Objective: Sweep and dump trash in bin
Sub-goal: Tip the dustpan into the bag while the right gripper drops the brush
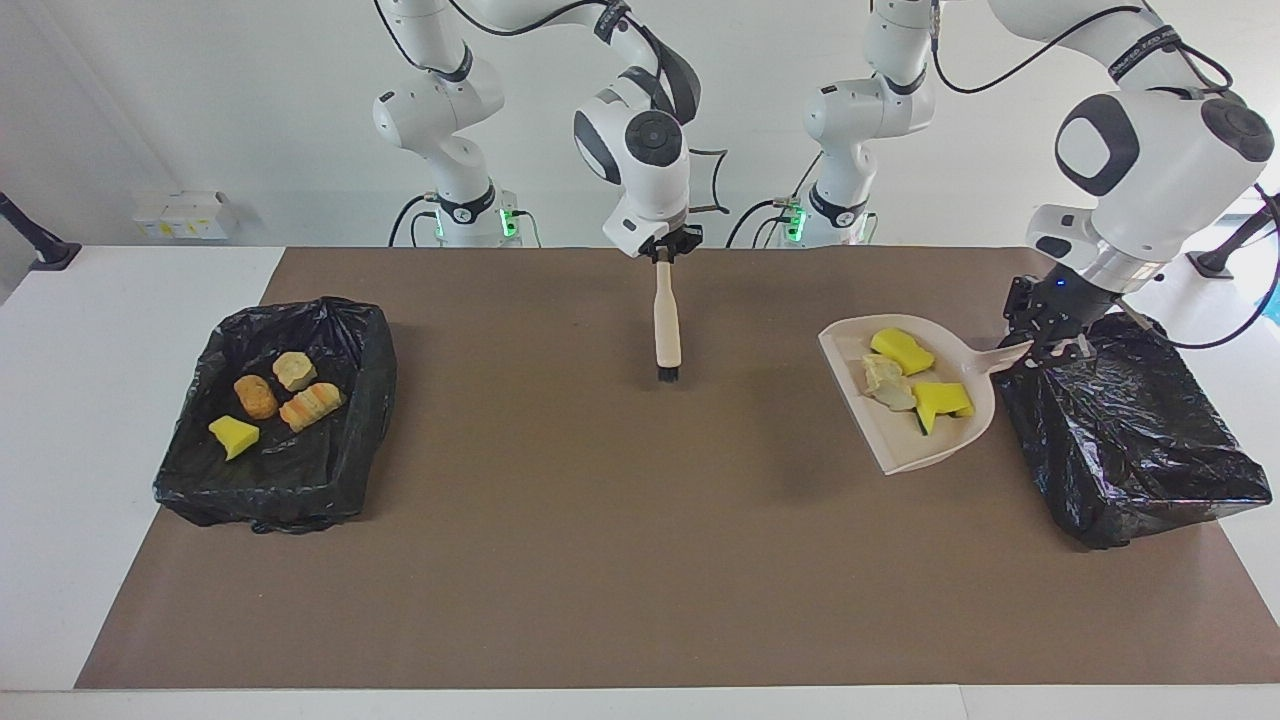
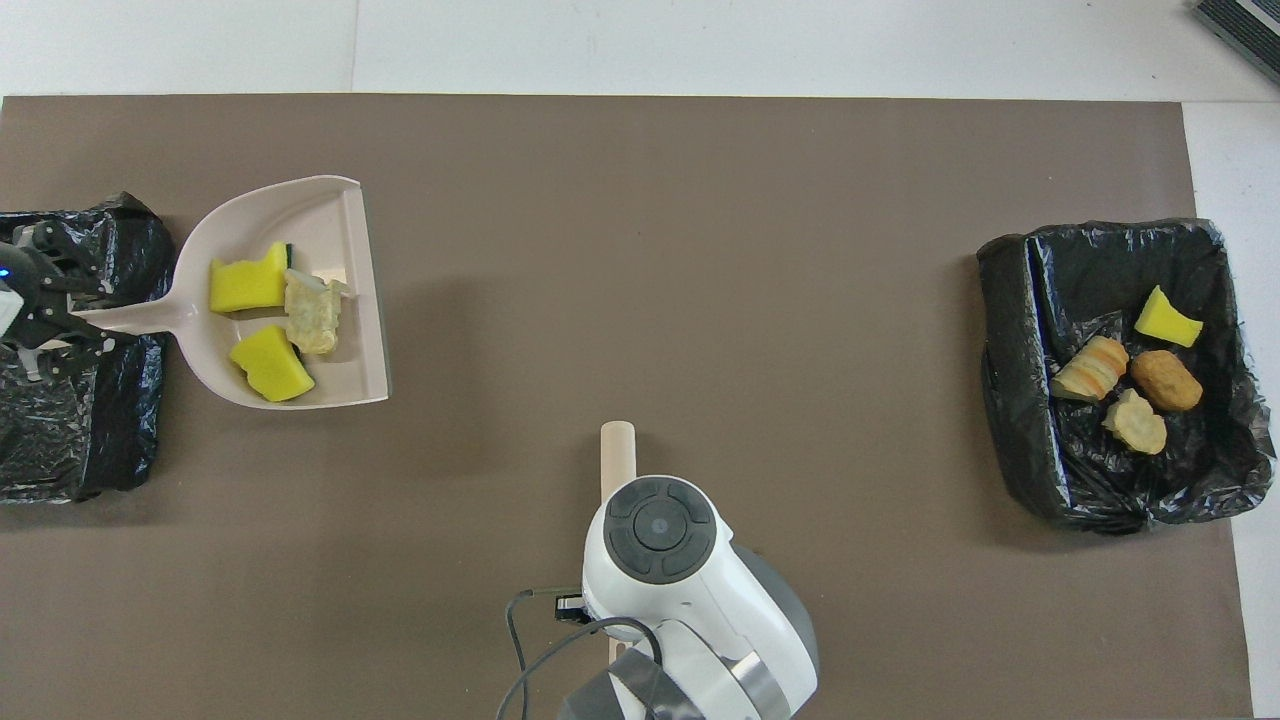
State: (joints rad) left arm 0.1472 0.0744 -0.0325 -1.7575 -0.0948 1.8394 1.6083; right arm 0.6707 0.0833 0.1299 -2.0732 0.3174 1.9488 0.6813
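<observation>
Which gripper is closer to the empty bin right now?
Left. The left gripper holds the dustpan by its handle, over the edge of the empty bin. The right gripper holds the brush over mid-table, apart from it.

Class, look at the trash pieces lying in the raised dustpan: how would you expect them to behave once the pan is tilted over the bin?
The trash pieces lie loose in the dustpan, so they probably slide out. The yellow ones look spongy, likely light.
</observation>
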